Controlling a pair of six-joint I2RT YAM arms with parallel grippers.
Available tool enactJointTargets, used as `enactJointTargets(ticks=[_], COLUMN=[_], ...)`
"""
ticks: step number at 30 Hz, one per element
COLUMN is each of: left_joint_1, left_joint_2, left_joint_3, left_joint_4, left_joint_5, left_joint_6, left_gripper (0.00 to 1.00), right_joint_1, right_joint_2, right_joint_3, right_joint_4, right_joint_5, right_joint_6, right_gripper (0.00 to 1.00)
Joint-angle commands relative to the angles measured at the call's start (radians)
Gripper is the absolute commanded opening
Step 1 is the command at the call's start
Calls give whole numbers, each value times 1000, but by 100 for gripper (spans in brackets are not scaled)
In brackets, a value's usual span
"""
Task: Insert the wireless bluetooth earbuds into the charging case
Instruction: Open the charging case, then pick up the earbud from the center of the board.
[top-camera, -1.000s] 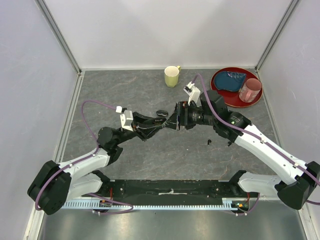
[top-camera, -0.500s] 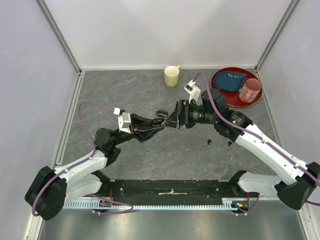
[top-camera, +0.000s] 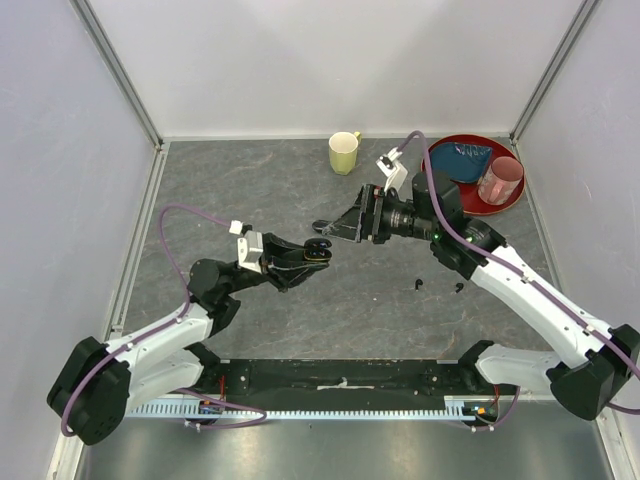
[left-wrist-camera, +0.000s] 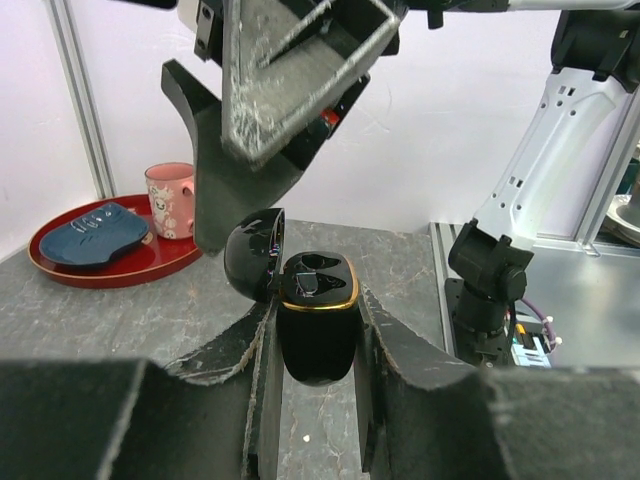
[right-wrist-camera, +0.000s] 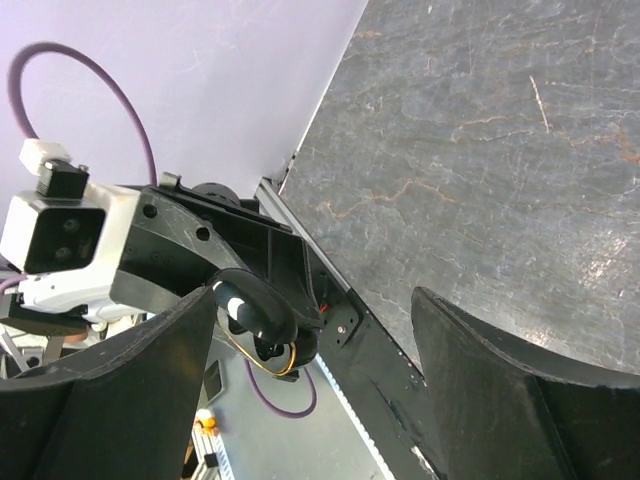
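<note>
Left wrist view: case (left-wrist-camera: 318, 345), lid up, clamped upright in left gripper (left-wrist-camera: 315, 305), held above mid-table. Right gripper (top-camera: 333, 228): jaws spread wide, just above the case's far side, apart from it. Earbuds (top-camera: 417, 284): two, loose on table, well right of case, beside right arm.

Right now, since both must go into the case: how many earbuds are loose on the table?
2. The left earbud and the right earbud lie apart on the table, beside the right arm in the top view. No others show.
</note>
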Motion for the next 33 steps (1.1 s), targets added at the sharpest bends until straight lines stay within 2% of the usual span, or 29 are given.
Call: enactJointTargets(ticks=[1, 4, 5, 8, 9, 10, 11, 16, 19, 24, 33], left_joint_1=[-2, -2, -2, -2, 0, -2, -2, -2, -2, -2, -2], left_joint_2=[-15, -18, -21, -44, -52, -73, -85, -151, -168, -188, -191], left_joint_3=[-15, -22, -26, -32, -33, -35, -39, -72, -75, -84, -85], left_joint_4=[4, 3, 3, -6, -14, -31, -40, -54, -85, -103, -106], left_joint_5=[-21, -27, -28, -31, -33, -34, -34, -59, -54, -47, -50], left_joint_6=[51, 51, 51, 51, 53, 54, 56, 73, 87, 107, 116], left_gripper=[2, 2, 2, 2, 2, 2, 2, 2, 2, 2, 2], right_joint_1=[-30, -105, -175, -337, -374, -442, -472, -685, -814, -860, -860], right_joint_2=[-52, -101, -113, -132, -126, -121, -124, -150, -144, -130, -55], right_joint_3=[-3, -19, -25, -29, -24, -30, -39, -183, -257, -303, -361], right_joint_4=[65, 25, 7, -202, -339, -401, -488, -590, -595, -577, -454], right_joint_5=[8, 61, 72, 207, 244, 285, 373, 483, 476, 503, 518], right_joint_6=[13, 7, 4, -83, -119, -146, -197, -292, -335, -319, -251], right_gripper=[86, 87, 87, 84, 83, 81, 78, 72, 66, 58, 56])
